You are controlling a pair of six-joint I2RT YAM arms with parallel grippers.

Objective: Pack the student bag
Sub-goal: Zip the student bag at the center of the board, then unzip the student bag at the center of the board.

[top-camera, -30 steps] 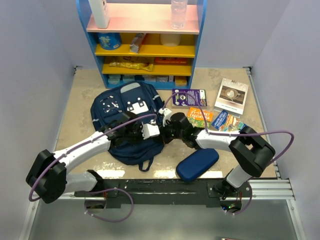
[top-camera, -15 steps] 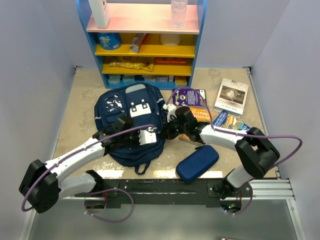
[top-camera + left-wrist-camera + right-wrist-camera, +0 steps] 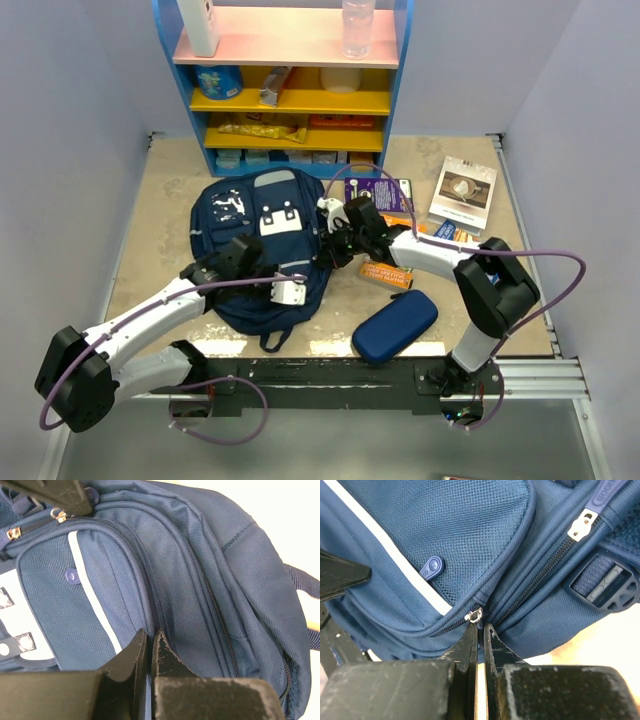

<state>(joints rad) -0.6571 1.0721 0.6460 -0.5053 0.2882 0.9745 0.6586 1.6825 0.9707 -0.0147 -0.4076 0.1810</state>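
The student bag (image 3: 262, 262), navy with a thin white stripe (image 3: 94, 605) and white patches, lies flat mid-table. My left gripper (image 3: 300, 272) is over its lower right part. In the left wrist view it (image 3: 149, 637) is shut on a raised seam of the bag's fabric (image 3: 200, 580). My right gripper (image 3: 328, 248) comes in from the bag's right edge. In the right wrist view it (image 3: 481, 630) is shut on the tab of the front pocket's zipper pull, whose metal ring (image 3: 475, 614) sits just past the tips. A second zipper (image 3: 580, 522) runs alongside.
An oblong dark blue zip case (image 3: 395, 328) lies near the front right. An orange book (image 3: 385, 272), a purple book (image 3: 380, 192), a white book (image 3: 463, 190) and colourful books (image 3: 450, 240) lie right of the bag. A blue shelf unit (image 3: 290, 100) stands at the back.
The bag has shifted slightly toward the front and turned a little. My right gripper moved back along its right edge, while the left wrist moved a little toward the front. The orange book now lies closer to the front.
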